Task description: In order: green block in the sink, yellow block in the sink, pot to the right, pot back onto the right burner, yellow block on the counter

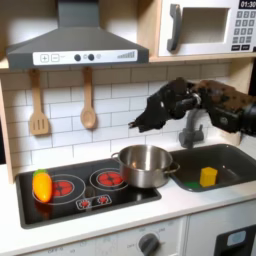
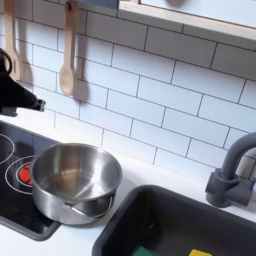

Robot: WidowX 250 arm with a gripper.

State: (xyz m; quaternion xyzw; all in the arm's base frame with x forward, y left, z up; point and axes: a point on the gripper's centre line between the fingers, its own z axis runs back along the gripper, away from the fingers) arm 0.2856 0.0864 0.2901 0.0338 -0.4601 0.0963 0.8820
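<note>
The black end effector [image 1: 135, 124] hangs empty, jaw opening unclear, above the shiny steel pot [image 1: 146, 165] straddling the black cooktop's [image 1: 70, 200] sink-side edge — the small yellow block [image 1: 208, 176] lies in the dark grey sink [image 1: 228, 160] — a careless reach toward it could knock the pot.

gripper [image 2: 30, 102] cut by second exterior view's left edge, jaw state unreadable, yellow block [image 2: 203, 253] and green block [image 2: 143, 252] clipped at bottom edge, sink [image 2: 140, 215] cropped bottom and right, faucet [image 2: 232, 170] cut at right edge
</note>
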